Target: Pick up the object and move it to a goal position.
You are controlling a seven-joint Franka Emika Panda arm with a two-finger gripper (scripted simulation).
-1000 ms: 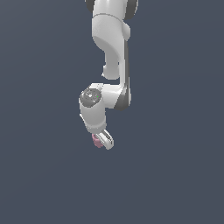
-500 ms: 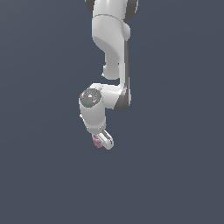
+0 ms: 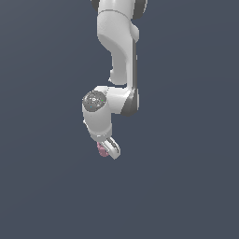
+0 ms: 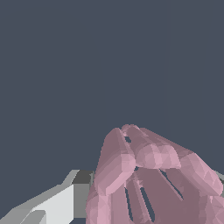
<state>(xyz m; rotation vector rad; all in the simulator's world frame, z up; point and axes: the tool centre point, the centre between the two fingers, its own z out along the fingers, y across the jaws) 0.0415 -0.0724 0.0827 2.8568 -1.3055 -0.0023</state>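
Observation:
The pink knobbly object (image 3: 101, 150) shows as a small piece between the fingers of my white gripper (image 3: 108, 150) at the end of the arm, in the middle of the exterior view. The gripper is shut on it and holds it against a plain dark grey background. In the wrist view the pink object (image 4: 148, 179) fills the near part of the picture, ribbed and lumpy, with one grey-white finger (image 4: 57, 203) beside it. The other finger is hidden behind the object.
The white arm (image 3: 119, 51) comes down from the top of the exterior view. Nothing else shows but the even dark grey surface (image 3: 186, 177) all around.

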